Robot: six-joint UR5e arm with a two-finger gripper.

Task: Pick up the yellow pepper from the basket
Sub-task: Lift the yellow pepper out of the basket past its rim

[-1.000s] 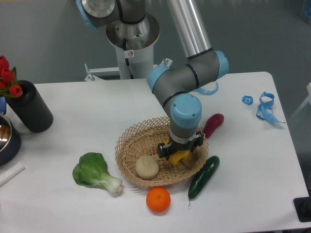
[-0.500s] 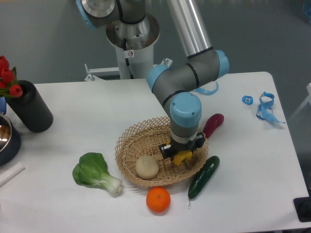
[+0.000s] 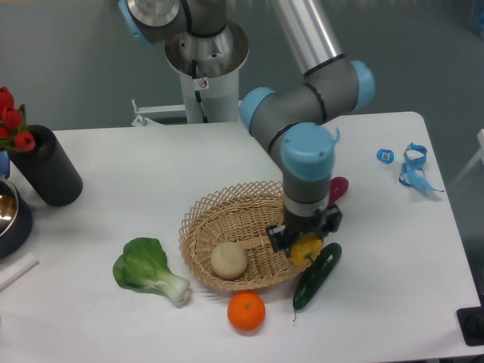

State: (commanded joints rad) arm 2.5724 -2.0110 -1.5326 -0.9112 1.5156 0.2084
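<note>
The yellow pepper [image 3: 305, 247] is small, blocky and bright yellow. My gripper [image 3: 304, 243] is shut on it and holds it over the basket's right rim, just above the top of the cucumber. The basket [image 3: 219, 219] is round, shallow, tan wicker with a lattice rim, in the middle of the table. A pale beige round ball [image 3: 228, 259] lies inside it at the front. The arm's wrist hides the pepper's top.
A green cucumber [image 3: 316, 276] lies just right of the basket, a purple eggplant [image 3: 336, 188] behind the wrist. An orange [image 3: 246, 311] sits in front of the basket, a bok choy [image 3: 147, 270] to its left. A black vase with red tulips [image 3: 44, 167] stands far left.
My gripper has moved right with the yellow pepper, from the basket's inside to over its right rim. The other vegetables have not moved.
</note>
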